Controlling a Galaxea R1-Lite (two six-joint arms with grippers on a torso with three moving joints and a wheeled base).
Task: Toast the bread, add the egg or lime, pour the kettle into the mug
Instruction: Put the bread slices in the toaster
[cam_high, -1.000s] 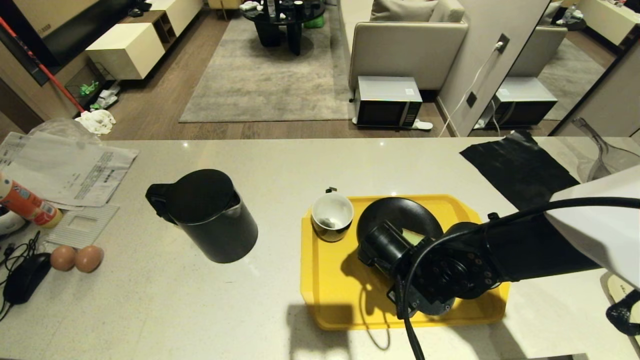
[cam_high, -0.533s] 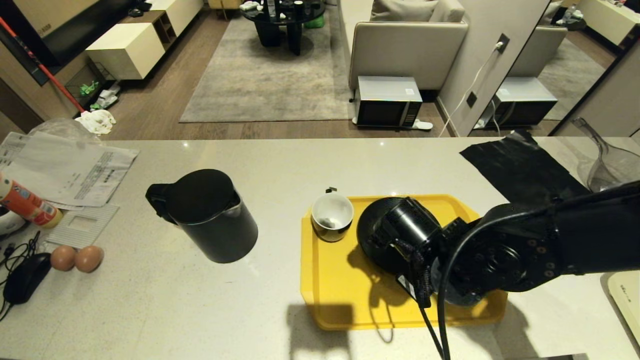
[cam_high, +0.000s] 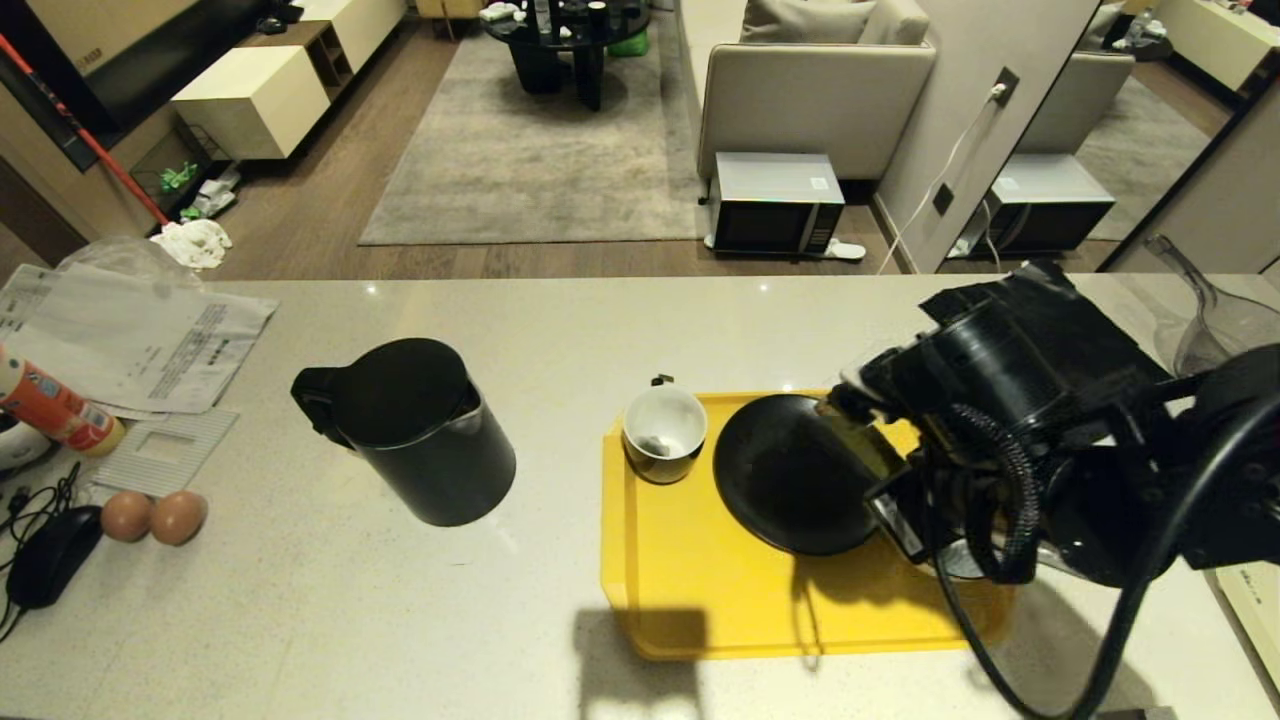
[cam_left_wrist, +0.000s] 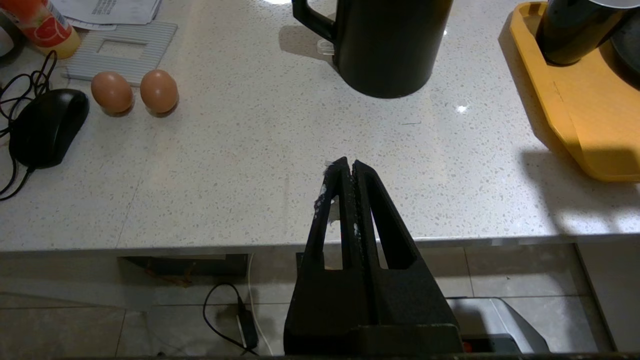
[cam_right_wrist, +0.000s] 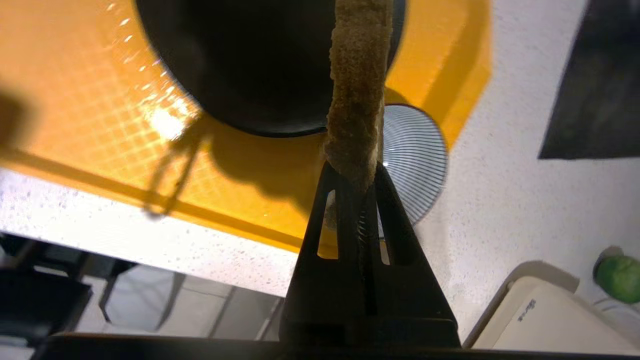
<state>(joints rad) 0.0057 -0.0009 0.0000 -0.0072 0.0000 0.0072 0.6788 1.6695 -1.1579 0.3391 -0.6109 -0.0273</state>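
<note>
My right gripper (cam_right_wrist: 356, 172) is shut on one edge of the bread (cam_right_wrist: 357, 75), a pale slice with a tan crust seen edge-on. It hangs above the right part of the yellow tray (cam_high: 680, 590), beside the bare black plate (cam_high: 790, 480). In the head view the bread (cam_high: 862, 440) shows by the plate's right rim. The mug (cam_high: 664, 430) stands on the tray's back left corner. The black kettle (cam_high: 410, 430) stands on the counter left of the tray. The lime (cam_right_wrist: 617, 277) lies far right. The eggs lie far left. My left gripper (cam_left_wrist: 348, 162) is shut and empty over the counter's front edge.
A blue-and-white striped bowl (cam_right_wrist: 415, 155) sits at the tray's right end, under my right arm. A cream-white appliance (cam_right_wrist: 550, 320) stands at the counter's near right. Two plain brown eggs (cam_high: 150, 515), a black mouse (cam_high: 50, 555) and papers (cam_high: 140, 340) lie at the left.
My right arm has risen from the black plate and swung back to the right with the bread in its grip. The plate now lies bare. The left arm has not moved.
</note>
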